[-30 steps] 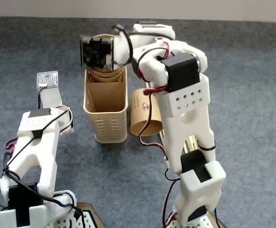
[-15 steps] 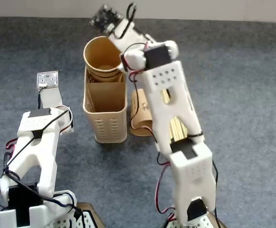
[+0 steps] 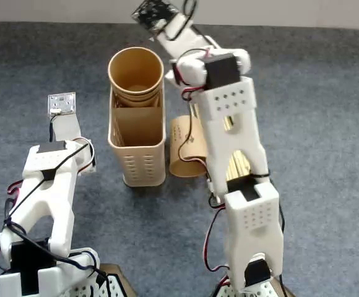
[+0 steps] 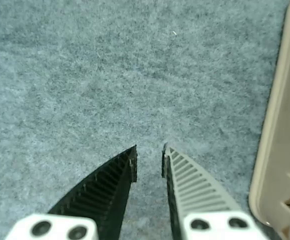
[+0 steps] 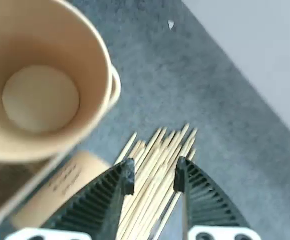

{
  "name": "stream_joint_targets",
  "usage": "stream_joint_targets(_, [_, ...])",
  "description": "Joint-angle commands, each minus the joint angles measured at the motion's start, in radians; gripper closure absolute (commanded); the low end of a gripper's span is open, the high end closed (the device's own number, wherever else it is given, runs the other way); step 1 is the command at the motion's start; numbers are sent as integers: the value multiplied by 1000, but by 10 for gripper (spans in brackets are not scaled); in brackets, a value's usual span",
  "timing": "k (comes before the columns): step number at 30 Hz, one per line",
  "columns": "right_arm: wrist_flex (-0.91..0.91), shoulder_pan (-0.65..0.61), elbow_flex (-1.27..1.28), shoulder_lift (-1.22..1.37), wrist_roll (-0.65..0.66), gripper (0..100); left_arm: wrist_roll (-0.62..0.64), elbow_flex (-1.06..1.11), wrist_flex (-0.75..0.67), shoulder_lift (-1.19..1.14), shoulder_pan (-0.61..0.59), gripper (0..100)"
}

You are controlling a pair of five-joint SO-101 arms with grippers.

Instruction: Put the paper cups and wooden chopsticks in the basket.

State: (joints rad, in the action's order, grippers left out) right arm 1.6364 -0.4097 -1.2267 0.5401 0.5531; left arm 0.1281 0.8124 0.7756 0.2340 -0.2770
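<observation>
A tan slotted basket (image 3: 145, 164) stands upright on the carpet. A stack of paper cups (image 3: 135, 75) sits in its far end, mouth up, also seen close below the right wrist (image 5: 40, 95). Another paper cup (image 3: 187, 148) lies on its side just right of the basket. A bundle of wooden chopsticks (image 5: 157, 160) lies on the carpet beside that cup, partly under the right arm (image 3: 232, 133). My right gripper (image 5: 152, 174) hangs open and empty above the chopsticks, behind the basket. My left gripper (image 4: 149, 156) hovers low over bare carpet left of the basket, slightly open, holding nothing.
The basket wall (image 4: 280, 150) stands close beside the left gripper. Grey carpet (image 3: 328, 124) covers the whole table, with open room to the right and in front of the basket. The left arm (image 3: 49, 179) rests at the near left.
The right gripper was over the basket at the cup stack; it has come down and swung back and to the right, leaving the cups in the basket. The left arm has not moved.
</observation>
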Motion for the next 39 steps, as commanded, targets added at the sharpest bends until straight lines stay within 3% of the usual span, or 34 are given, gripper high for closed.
stream_joint_targets(1, [127,82,24,-53,-9,853,-12,-4,-12,21,18,892])
stream_joint_targets(4, [130,119,131,-56,189,853,-12,-4,-12,21,18,892])
stream_joint_targets(6, [131,122,182,-58,232,853,-12,-4,-12,21,18,892])
stream_joint_targets(9, [131,122,202,-154,207,853,-14,-4,-12,21,18,892])
stream_joint_targets(14, [131,104,272,-553,38,853,-14,-2,-34,19,18,892])
stream_joint_targets(18, [130,85,731,-877,-20,853,-14,-2,-38,19,21,892])
stream_joint_targets(21, [88,16,1218,-1164,26,853,-14,-5,-40,-5,21,892])
stream_joint_targets(23, [-81,-19,1590,-1392,58,853,-14,-13,-40,-31,21,892])
stream_joint_targets(28, [-843,12,2447,-1910,64,853,-14,-54,-35,-88,16,892])
stream_joint_targets(30, [-1035,25,2664,-2055,69,850,-14,-54,-35,-94,16,892])
stream_joint_targets(39, [-1121,-39,2826,-2170,130,824,-14,-56,-38,-96,16,892])
